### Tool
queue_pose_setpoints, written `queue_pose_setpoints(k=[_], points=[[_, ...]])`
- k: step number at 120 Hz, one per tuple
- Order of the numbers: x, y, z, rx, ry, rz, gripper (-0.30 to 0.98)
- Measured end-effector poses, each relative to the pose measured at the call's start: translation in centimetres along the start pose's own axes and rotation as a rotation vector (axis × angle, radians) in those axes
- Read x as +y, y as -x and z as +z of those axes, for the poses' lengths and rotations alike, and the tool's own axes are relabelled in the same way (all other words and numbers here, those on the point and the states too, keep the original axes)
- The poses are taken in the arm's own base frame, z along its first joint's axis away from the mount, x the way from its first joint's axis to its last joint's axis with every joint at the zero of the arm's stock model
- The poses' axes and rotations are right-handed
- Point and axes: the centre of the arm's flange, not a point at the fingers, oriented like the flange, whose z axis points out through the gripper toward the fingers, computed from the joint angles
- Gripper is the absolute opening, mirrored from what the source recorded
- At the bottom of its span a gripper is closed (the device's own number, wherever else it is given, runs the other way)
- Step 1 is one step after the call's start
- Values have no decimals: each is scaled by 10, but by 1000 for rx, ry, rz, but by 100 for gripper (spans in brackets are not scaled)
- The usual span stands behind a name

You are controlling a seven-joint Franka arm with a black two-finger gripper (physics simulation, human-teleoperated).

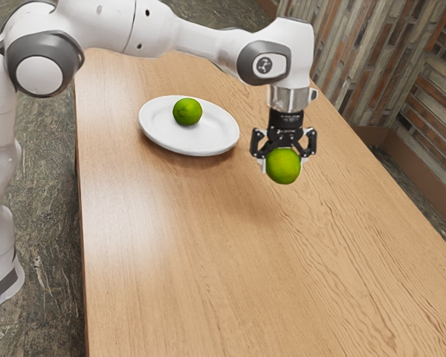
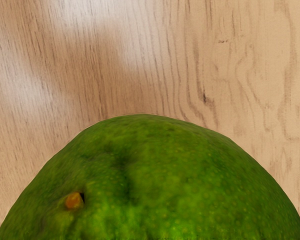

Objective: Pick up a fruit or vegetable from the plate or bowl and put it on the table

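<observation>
Lime (image 1: 283, 168) held over the table (image 1: 171, 282)

The lime is gripped between both fingers of the tool (image 1: 283, 162), raised above the wood. In the wrist view, a small brown stem nub (image 2: 74, 200) is revealed on its skin. In the exterior view, a white plate (image 1: 152, 131) is seen toward the exterior view's left of the tool, with a second lime (image 1: 187, 111) carried on it. Beyond the table, a patterned wall (image 1: 368, 63) is seen.

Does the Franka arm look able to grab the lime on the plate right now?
Probably not: its pincer is shut on another lime, which it would likely have to release first. Nothing visible covers the plated lime itself.
</observation>
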Motion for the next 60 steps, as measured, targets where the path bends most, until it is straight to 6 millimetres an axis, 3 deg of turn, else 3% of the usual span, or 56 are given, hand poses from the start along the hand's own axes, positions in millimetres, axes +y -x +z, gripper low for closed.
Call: queue_pose_setpoints(k=[19, 28, 32, 40, 50, 60], points=[[1, 27, 10, 19, -12, -76, 67], [-1, 30, 11, 25, -15, -144, 68], [-5, 20, 12, 32, -20, -191, 68], [-14, 3, -14, 40, 16, -273, 68], [-28, 11, -67, 55, 80, -324, 68], [-34, 13, -97, 67, 96, -388, 69]])
